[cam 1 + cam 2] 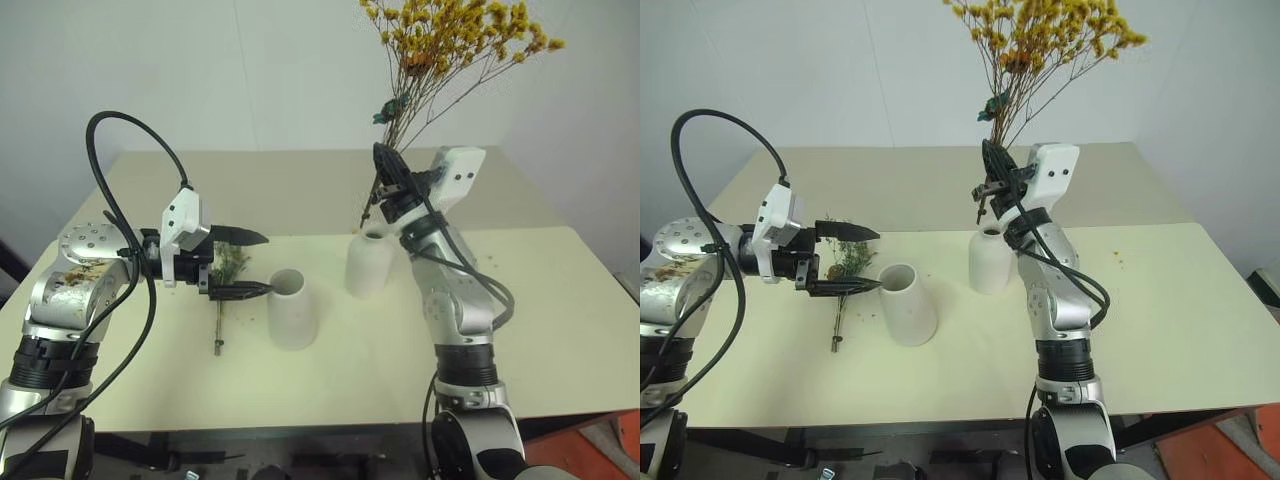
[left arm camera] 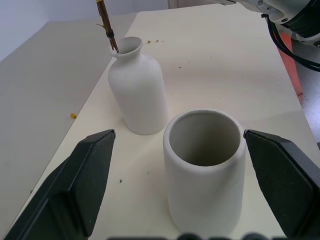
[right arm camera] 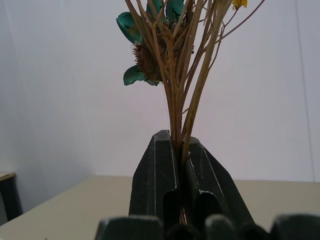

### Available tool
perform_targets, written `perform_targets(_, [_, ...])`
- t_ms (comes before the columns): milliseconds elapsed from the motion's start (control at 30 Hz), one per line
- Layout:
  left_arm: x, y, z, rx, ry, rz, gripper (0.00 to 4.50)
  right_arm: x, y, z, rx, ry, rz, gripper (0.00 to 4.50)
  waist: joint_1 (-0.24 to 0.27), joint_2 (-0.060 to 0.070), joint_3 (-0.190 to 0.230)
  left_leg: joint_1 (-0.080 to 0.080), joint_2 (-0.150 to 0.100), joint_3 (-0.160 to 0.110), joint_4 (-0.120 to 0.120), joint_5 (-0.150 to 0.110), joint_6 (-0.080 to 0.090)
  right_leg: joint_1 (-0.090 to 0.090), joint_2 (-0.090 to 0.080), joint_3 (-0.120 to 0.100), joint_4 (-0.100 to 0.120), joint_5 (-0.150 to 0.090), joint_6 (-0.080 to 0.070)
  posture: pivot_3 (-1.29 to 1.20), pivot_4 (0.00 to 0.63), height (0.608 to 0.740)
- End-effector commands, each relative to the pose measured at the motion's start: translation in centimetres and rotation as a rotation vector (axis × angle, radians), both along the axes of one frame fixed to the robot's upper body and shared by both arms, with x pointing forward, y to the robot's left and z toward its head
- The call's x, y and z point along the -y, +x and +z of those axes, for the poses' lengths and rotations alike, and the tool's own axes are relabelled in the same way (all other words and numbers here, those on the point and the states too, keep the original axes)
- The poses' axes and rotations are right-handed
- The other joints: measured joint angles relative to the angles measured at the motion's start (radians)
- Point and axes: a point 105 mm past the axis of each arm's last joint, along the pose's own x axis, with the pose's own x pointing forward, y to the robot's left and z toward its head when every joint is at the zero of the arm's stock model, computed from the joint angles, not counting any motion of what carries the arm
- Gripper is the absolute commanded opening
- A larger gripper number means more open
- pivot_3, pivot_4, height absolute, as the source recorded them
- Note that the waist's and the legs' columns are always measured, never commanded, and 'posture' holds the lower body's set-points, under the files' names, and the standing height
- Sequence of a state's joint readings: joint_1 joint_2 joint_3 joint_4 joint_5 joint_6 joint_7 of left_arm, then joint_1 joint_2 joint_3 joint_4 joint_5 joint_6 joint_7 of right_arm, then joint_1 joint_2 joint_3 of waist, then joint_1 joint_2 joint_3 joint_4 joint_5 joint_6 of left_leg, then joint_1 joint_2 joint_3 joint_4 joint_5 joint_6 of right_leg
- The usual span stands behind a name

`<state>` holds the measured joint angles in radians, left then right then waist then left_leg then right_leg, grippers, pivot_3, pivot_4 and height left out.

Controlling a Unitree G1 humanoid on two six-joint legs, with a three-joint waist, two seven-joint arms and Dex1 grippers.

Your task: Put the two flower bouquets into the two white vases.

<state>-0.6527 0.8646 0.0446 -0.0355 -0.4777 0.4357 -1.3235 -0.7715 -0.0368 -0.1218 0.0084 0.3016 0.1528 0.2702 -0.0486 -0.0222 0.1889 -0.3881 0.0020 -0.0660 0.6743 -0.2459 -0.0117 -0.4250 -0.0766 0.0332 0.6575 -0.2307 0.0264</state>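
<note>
The right gripper (image 1: 385, 165) has its two black fingers pressed together on the thin brown stems of the large dried bouquet of tiny yellow-orange blossoms (image 1: 455, 35). The bunch stands nearly upright above the fingers, and its stem ends reach down to the mouth of the rounded matte white bottle vase with a narrow neck (image 1: 369, 262); the left wrist view shows the stem tips at the rim (image 2: 111, 42).

Just beside the bottle vase, on the robot's left and a little nearer, stands the tapered matte white cone vase with a wide mouth (image 1: 292, 309), with nothing in it.

The left gripper (image 1: 250, 264) has its fingers spread wide, holding nothing, pointing at the cone vase from the robot's left. The small grey-green sprig (image 1: 226, 275) lies flat on the cream table (image 1: 560, 330) under that gripper, beside the cone vase.
</note>
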Motion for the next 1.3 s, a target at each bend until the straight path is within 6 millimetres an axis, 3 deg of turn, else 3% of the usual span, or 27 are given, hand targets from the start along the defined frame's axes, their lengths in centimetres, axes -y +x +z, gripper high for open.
perform_targets(33, [-0.2,-0.5,1.6,0.061,-0.007,-0.003,4.5,0.7,-0.8,1.4,0.081,0.011,-0.013,0.18,0.0,0.0,0.0,0.0,0.0,0.0,0.0,0.0,0.0,0.0,0.0,0.0,0.0,0.0,0.0,0.0,0.15,0.74])
perform_targets(233, [0.0,-0.4,1.5,0.06,-0.006,-0.006,4.5,1.0,-0.6,0.7,0.072,-0.01,-0.031,0.18,0.0,0.0,0.0,0.0,0.0,0.001,0.0,0.0,0.0,0.0,0.0,0.001,0.0,0.0,0.0,0.0,0.15,0.74])
perform_targets(567, [0.0,-0.5,1.4,0.061,-0.006,-0.005,4.5,0.9,-0.5,-3.7,0.007,-0.124,-0.056,0.18,-0.001,0.0,0.0,0.001,0.0,0.002,0.0,0.0,0.0,0.0,0.0,0.002,0.0,0.0,0.0,0.0,0.15,0.74])
perform_targets(933, [0.0,-0.3,1.6,0.065,-0.022,0.003,4.5,0.5,-0.7,-3.8,0.049,-0.161,-0.092,0.18,0.0,0.0,0.0,0.001,0.0,0.003,0.0,0.0,0.0,0.0,0.0,0.002,0.0,0.0,0.0,0.0,0.15,0.74])
perform_targets(1300, [0.2,0.1,1.7,0.071,-0.052,0.009,4.5,0.2,-1.7,-4.5,0.047,-0.218,-0.079,3.88,0.0,0.0,0.0,0.001,0.001,0.003,0.0,0.0,0.0,0.0,0.0,0.003,0.0,0.0,0.0,0.0,0.15,0.74])
